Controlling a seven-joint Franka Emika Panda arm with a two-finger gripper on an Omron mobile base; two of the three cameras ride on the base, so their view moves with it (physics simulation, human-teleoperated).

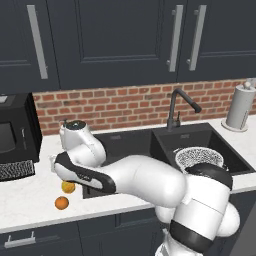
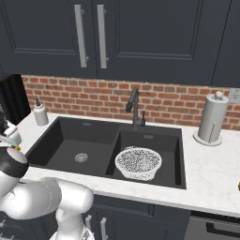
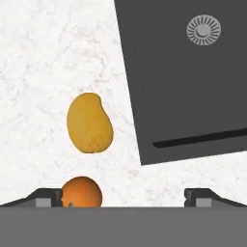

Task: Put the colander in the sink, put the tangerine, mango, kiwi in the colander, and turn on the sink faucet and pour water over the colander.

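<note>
The white speckled colander [image 2: 138, 162] sits in the right basin of the black sink [image 2: 61, 140]. The yellow-orange mango [image 3: 89, 123] lies on the marble counter left of the sink. The deep orange tangerine [image 3: 82, 192] rests just in front of it, close to the left fingertip [image 3: 48, 197]. My gripper [image 3: 124, 197] hovers open above the counter, with nothing between its wide-set fingers. From the left base, the hand [image 1: 54, 167] hangs over the mango [image 1: 68, 186] and the tangerine [image 1: 61, 202]. The black faucet [image 1: 175, 107] stands behind the sink with no water running.
A black microwave [image 1: 15, 135] stands on the counter far left. A soap dispenser [image 2: 41, 112] is behind the sink's left corner, and a paper towel roll [image 2: 212, 117] is at the right. A small tan speck [image 2: 238, 186] shows at the counter's right edge.
</note>
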